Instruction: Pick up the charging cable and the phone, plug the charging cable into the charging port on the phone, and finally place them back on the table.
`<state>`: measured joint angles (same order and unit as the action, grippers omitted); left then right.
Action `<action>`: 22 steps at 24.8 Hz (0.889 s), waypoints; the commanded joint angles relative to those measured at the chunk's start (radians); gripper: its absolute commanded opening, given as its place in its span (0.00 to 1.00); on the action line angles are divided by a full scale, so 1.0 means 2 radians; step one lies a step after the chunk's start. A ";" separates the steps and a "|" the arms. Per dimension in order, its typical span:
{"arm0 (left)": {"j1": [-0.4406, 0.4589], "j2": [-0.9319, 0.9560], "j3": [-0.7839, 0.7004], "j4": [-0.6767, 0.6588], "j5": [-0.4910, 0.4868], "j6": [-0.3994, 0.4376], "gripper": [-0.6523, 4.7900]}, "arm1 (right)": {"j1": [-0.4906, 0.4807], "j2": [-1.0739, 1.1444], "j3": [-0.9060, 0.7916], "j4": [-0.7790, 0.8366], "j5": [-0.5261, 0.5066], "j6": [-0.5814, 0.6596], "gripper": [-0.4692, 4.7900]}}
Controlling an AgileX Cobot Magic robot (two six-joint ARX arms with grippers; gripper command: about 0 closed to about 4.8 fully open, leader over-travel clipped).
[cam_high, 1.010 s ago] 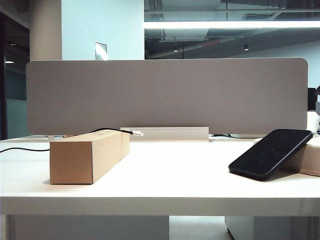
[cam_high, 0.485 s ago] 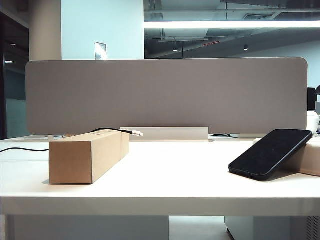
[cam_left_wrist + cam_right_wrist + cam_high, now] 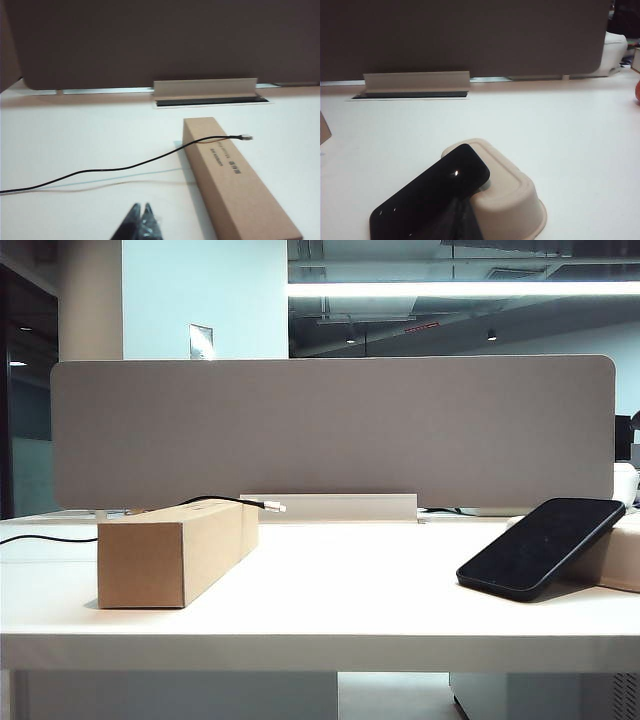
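Charging cable [image 3: 125, 168]: thin black cord, small white-silver plug tip.

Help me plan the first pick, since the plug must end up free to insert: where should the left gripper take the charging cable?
Probably just behind the plug tip of the charging cable, where it arches over the cardboard box. Come from above: there the cord is lifted off the table. The left gripper, shut, must open first.

Charging cable [image 3: 125, 167]: black, white tip. Phone [image 3: 540, 545]: glossy black. Box [image 3: 175, 550]: brown cardboard. Bench [image 3: 340, 590]: white. Tray [image 3: 507, 192]: beige. Divider panel [image 3: 330, 430]: grey. Left tool [image 3: 140, 218], right tool [image 3: 462, 212]: black.
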<state>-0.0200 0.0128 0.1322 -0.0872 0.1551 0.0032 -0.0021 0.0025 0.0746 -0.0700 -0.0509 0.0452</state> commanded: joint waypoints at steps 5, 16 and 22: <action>0.000 0.096 0.052 -0.004 0.056 -0.002 0.11 | 0.001 0.001 0.039 -0.065 -0.042 0.006 0.09; -0.001 0.272 0.175 -0.004 0.105 0.000 0.11 | 0.001 0.023 0.075 -0.110 -0.066 0.058 0.09; -0.001 0.330 0.229 -0.004 0.104 0.001 0.11 | 0.001 0.071 0.099 -0.109 -0.070 0.058 0.09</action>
<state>-0.0200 0.6590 0.5724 -0.1047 0.3573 0.0036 -0.0013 0.1284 0.2592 -0.2985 -0.1871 0.1593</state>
